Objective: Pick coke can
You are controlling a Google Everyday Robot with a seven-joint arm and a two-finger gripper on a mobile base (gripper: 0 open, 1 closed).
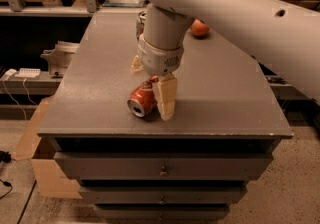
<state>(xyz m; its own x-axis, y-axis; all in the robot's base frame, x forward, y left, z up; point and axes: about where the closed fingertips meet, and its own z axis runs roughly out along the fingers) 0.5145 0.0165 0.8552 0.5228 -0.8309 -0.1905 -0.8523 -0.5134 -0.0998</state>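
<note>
**One red can on its side, gripper down around it**

We count one coke can (140,100) on the grey cabinet top (225,93). It lies on its side near the front edge, left of the middle, with a silver end turned toward the front-left corner. It rests on the surface and is not lifted.

The single gripper (150,94) hangs straight down from the big white arm (235,15), low over the can. We see two pale fingers (165,95). One stands at the can's right flank, close against it, with its tip down at the cabinet top. The other shows behind and to the left, apart from the can. So the jaws stand wide, with the can in the gap between them, and nothing is clamped.

Farther back there is one orange (200,28), well apart from the red can. One second can (141,20) is mostly hidden behind the wrist, so we cannot tell its colour.

Below the top we count three drawer fronts (100,168) stacked one under another. On the floor to the left stands one cardboard box (37,165).
</note>
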